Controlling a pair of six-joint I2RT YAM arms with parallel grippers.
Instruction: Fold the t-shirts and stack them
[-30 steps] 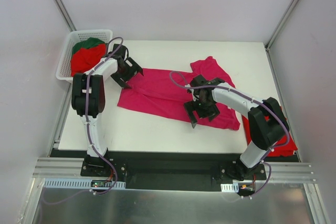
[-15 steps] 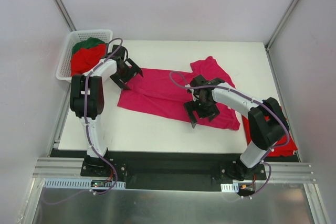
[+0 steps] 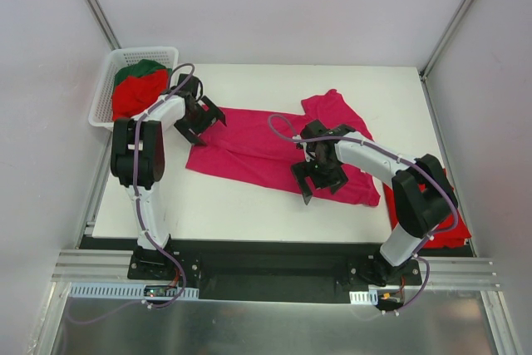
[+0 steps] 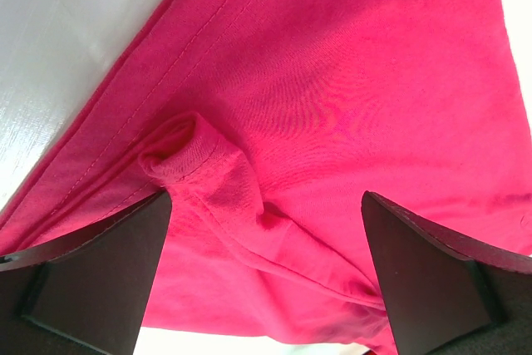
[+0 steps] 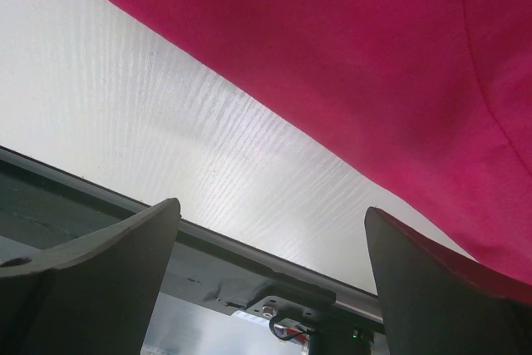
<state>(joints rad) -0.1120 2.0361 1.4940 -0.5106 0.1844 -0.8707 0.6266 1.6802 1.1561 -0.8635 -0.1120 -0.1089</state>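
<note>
While the left pincer (image 3: 204, 127) and right pincer (image 3: 321, 183) gape, the pink t-shirt (image 3: 249, 149) sprawls.

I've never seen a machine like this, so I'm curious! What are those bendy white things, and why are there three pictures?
Those are two robot arms bolted to a white table. Each ends in a two-finger claw called a gripper. The big picture looks down from above. The other two come from small cameras on the wrists, so the dark wedges there are the claws' own fingers. A pink t-shirt lies spread on the table. The left gripper and right gripper are both over it, open, holding nothing. The white basket holds a red shirt and a green shirt. More red cloth lies near the right arm.
</note>
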